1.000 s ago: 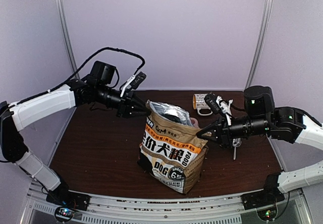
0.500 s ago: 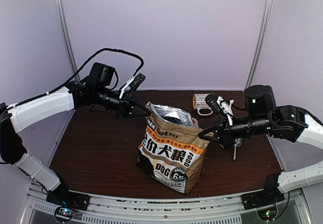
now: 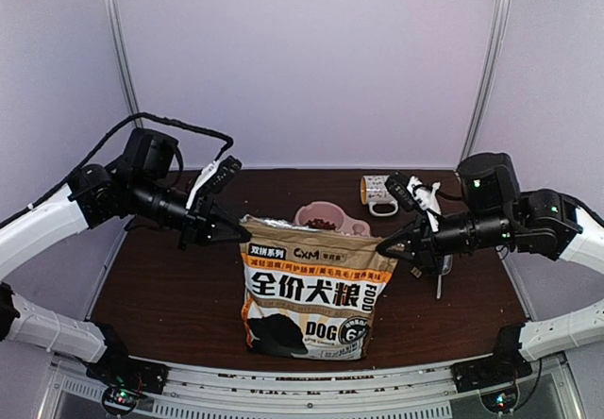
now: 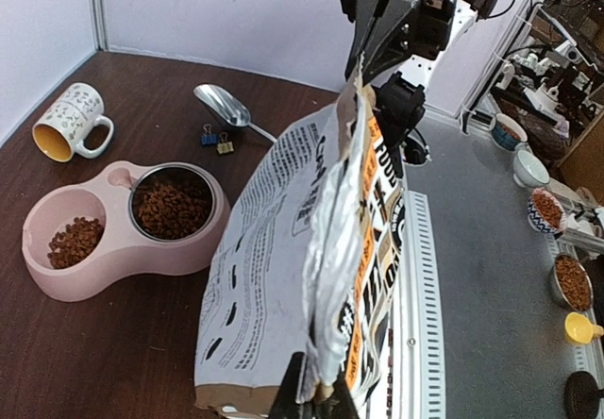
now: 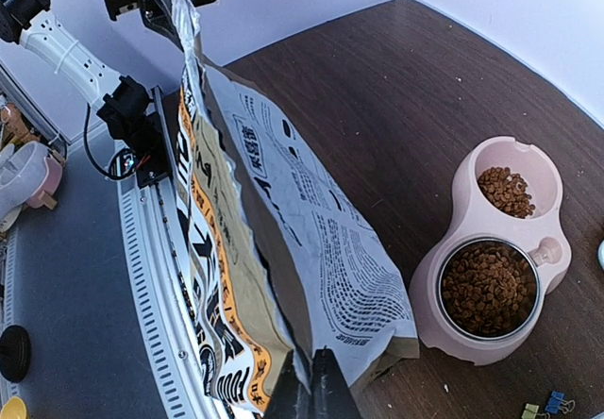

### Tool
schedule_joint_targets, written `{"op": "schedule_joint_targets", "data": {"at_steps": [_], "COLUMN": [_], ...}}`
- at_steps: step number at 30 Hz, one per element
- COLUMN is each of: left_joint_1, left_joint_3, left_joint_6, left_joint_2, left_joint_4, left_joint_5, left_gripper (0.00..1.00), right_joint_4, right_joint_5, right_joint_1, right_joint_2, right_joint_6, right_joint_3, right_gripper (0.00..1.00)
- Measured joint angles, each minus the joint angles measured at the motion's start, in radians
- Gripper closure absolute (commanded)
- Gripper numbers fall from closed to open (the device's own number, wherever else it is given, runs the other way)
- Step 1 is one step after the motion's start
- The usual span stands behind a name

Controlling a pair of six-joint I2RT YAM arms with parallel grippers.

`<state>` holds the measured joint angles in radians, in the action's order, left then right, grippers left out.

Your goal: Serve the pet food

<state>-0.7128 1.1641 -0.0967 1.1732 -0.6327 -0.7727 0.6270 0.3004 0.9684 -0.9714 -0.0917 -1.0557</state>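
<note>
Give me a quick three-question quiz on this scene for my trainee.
1. True or false: the bag lies flat on its side.
2. The left hand and right hand each pinch: A) the bowl's rim B) a top corner of the bag C) nothing
3. Fill in: pet food sits in ___ compartments of the pink bowl.
Key: 1 false, it is held upright; 2 B; 3 both.

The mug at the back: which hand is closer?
Right. The right hand pinches the bag just in front of the mug; the left hand holds the bag's opposite corner.
</note>
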Motion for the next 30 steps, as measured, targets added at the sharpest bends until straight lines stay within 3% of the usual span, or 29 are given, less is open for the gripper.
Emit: {"op": "schedule_joint_targets", "data": {"at_steps": [4, 6, 10, 14, 26, 30], "left_joint_1": [-0.003, -0.003, 0.004, 0.011, 0.011, 0.011], "left_joint_3": [-0.079, -0.109, -0.116, -0.116, -0.123, -0.125], "left_joint_6": [0.0, 0.004, 0.017, 0.021, 0.024, 0.024], "left_joint_2": [-0.061, -0.082, -0.087, -0.087, -0.092, -0.093], "left_joint_4": [0.086, 0.117, 0.121, 0.121, 0.124, 0.125], "left_joint_5": [0.032, 0.034, 0.027, 0.019, 0.009, 0.006], "left_gripper": [1.0, 1.0, 1.0, 1.0, 1.0, 1.0], "right_joint_4": [-0.039, -0.046, -0.023, -0.008, 0.088, 0.126], "right_joint_5": [0.004, 0.022, 0.067, 0.089, 0.07, 0.037], "right_joint_1": [0.0, -0.002, -0.023, 0.002, 0.127, 0.154], "right_joint_2": [-0.001, -0.003, -0.039, -0.117, -0.498, -0.637], "right_joint_6": [-0.001, -0.001, -0.003, 0.025, 0.15, 0.179], "right_joint_3": [0.015, 0.016, -0.034, -0.162, -0.555, -0.678], "right_gripper": [0.99, 0.85, 0.46, 0.3, 0.25, 0.3]}}
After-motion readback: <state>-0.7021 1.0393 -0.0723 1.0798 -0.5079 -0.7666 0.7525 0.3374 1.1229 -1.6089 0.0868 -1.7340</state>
